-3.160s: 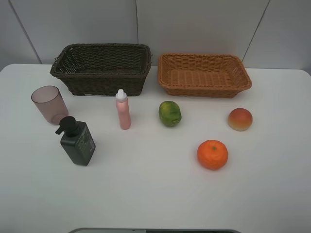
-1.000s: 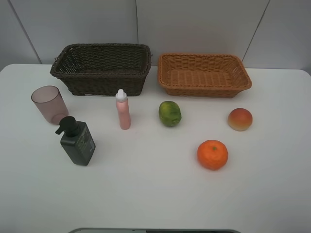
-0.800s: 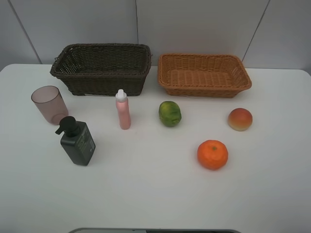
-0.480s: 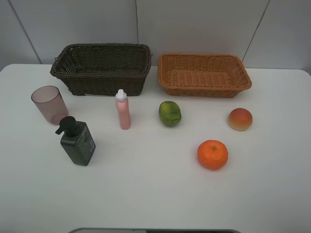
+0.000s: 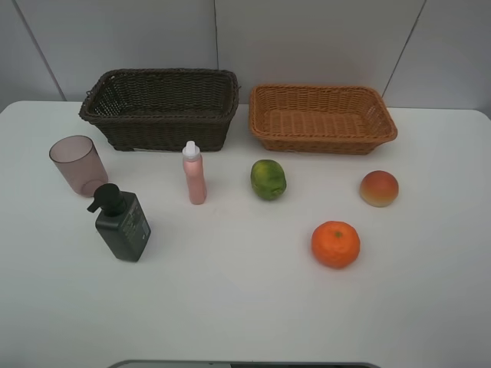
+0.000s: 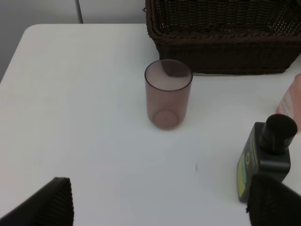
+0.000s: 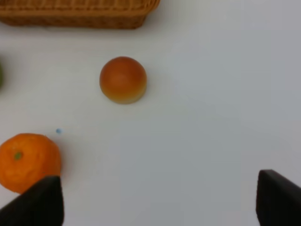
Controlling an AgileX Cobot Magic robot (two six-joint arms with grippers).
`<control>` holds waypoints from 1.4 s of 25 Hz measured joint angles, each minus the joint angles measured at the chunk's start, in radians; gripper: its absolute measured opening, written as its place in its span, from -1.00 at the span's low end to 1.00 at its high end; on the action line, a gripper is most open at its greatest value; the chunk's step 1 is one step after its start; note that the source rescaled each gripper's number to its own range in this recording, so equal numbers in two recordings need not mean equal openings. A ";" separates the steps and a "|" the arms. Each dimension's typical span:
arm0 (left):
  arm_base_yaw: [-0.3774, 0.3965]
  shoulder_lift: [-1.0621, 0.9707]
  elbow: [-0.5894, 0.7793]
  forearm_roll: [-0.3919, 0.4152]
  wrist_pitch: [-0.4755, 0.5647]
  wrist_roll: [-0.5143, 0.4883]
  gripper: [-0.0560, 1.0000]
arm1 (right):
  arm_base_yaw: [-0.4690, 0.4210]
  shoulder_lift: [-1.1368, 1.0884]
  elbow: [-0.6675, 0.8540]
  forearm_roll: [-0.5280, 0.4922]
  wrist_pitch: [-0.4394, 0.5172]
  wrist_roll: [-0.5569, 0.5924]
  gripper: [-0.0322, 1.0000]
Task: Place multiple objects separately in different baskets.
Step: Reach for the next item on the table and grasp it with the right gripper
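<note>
Nothing is sitting in either basket yet: the dark basket [image 5: 159, 132] and the light basket [image 5: 322, 144] are standing empty at the far side of the table [image 5: 245, 307]. The cup [image 5: 78, 165], pump bottle [image 5: 123, 226] and pink bottle [image 5: 195, 178] are standing before the dark one. The green fruit [image 5: 268, 179], peach [image 5: 379, 188] and orange [image 5: 335, 244] are lying before the light one. The left gripper [image 6: 160, 207] is gaping, released, near the cup. The right gripper [image 7: 160, 202] is also gaping and grasping nothing, near the peach. By my judgement, all 6 placements are remaining.

Dark basket [image 5: 165, 132] rough wicker; cup [image 5: 78, 165] translucent smooth plastic.
</note>
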 joint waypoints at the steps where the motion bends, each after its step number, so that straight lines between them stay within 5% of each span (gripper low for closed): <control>1: 0.000 0.000 0.000 0.000 0.000 0.000 0.91 | 0.000 0.076 -0.021 -0.001 -0.012 0.000 0.35; 13: 0.000 0.000 0.000 0.000 0.000 0.000 0.91 | 0.000 0.839 -0.262 0.061 -0.234 0.030 0.35; 17: 0.000 0.000 0.000 0.000 0.000 0.000 0.91 | 0.000 1.001 -0.328 0.063 -0.289 0.061 0.56; 35: 0.000 0.000 0.000 0.000 0.000 0.001 0.91 | 0.012 1.288 -0.345 0.066 -0.532 0.086 0.67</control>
